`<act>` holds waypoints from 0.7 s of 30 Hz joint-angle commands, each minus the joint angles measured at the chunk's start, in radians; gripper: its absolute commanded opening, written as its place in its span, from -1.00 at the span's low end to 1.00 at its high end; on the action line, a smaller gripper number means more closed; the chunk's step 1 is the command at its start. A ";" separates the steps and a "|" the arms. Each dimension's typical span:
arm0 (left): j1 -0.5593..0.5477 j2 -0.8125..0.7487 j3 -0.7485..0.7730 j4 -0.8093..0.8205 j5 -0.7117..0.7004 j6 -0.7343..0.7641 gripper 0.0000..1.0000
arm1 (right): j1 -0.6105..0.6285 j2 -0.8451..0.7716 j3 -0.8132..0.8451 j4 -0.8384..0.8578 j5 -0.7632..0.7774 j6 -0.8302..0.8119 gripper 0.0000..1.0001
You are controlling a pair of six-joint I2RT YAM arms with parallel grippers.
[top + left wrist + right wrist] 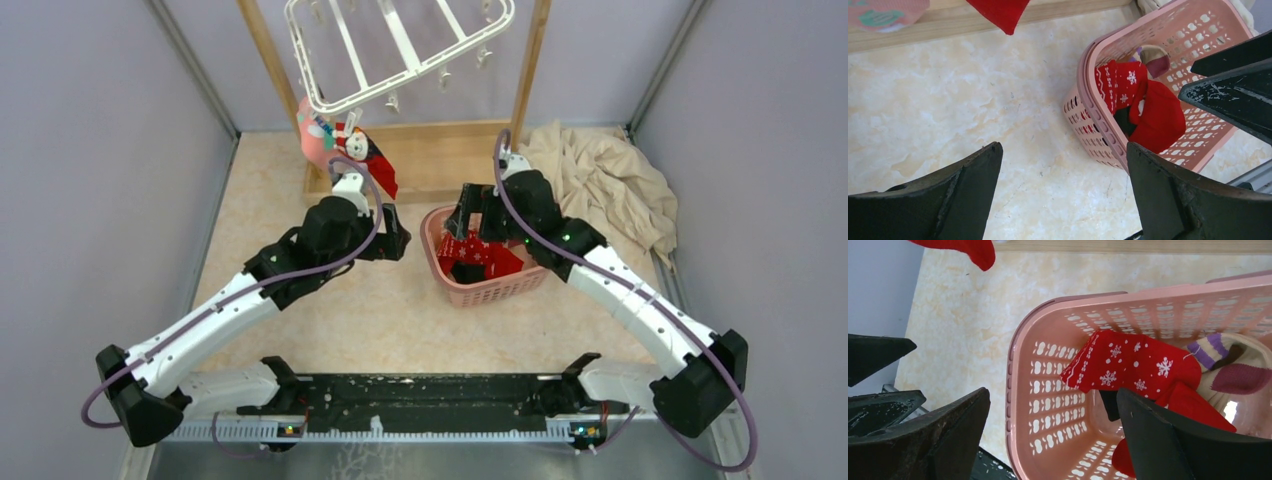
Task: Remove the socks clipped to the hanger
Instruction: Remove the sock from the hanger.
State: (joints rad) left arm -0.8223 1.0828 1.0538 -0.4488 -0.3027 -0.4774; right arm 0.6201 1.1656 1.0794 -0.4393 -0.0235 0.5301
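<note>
The white hanger (400, 50) hangs tilted from the wooden frame at the back. A pink sock (313, 135) and a red sock with a cartoon figure (368, 152) stay clipped at its left corner. The red sock's tip (998, 12) shows at the top of the left wrist view. My left gripper (395, 240) (1063, 185) is open and empty over the floor, below those socks and left of the basket. My right gripper (468, 215) (1053, 430) is open and empty over the basket's left end. A red snowflake sock (1133, 365) and a striped sock (1228, 365) lie loose in the basket.
The pink lattice basket (480, 292) (1015, 365) (1098, 120) sits right of centre between the two grippers. The wooden frame posts (265, 50) and base board (440, 150) stand at the back. A crumpled beige cloth (610, 185) lies at the back right. Grey walls close both sides.
</note>
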 commanded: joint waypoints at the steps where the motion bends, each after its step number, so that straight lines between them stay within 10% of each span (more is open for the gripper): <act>1: 0.005 -0.036 -0.015 0.045 0.035 -0.027 0.98 | -0.004 -0.079 0.017 0.017 0.012 0.018 0.97; 21: 0.004 -0.109 0.112 -0.016 -0.031 -0.013 0.98 | -0.032 -0.040 0.071 0.052 -0.073 -0.102 0.97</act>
State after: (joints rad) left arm -0.8223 1.0420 1.1423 -0.4786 -0.2947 -0.4843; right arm 0.5915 1.0336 1.0424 -0.4004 -0.0986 0.4534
